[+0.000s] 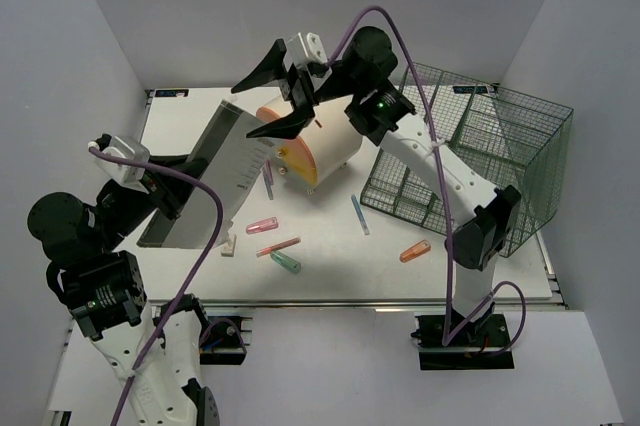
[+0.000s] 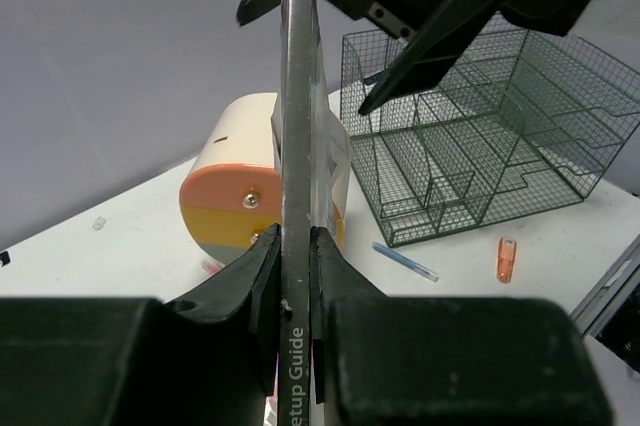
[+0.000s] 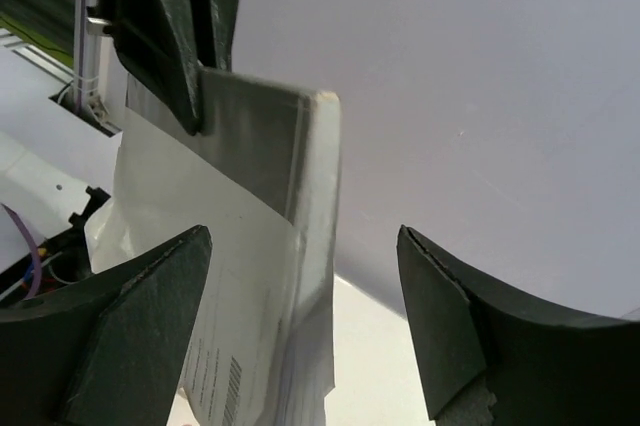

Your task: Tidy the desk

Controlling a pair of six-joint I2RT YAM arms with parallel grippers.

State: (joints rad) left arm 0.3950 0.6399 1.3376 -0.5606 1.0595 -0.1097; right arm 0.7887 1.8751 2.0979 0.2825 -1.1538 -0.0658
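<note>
Grey booklet (image 1: 215, 171) stands raised on edge just left of the cream container (image 1: 310, 151), off the white worktop (image 1: 340, 271) beneath it; your left gripper (image 2: 295, 246) pinches the middle of its spine, seemingly so the right gripper (image 3: 300, 236), spread astride the top edge, can take it over

Robotics lab: a walled-in test cell.

A white tabletop (image 1: 330, 281) sat boxed in by bare, pale grey walls (image 1: 60, 46) at the left, back and right, with a silver aluminium rail (image 1: 330, 306) along its near edge. A left arm (image 1: 100, 286) and a right arm (image 1: 440, 171) were mounted at that edge, and purple cables (image 1: 200, 236) looped loose over them. The desk things were few: a booklet (image 1: 215, 171), a large cream container, a green mesh basket (image 1: 500, 146) and some scattered pens (image 1: 278, 246).
</note>
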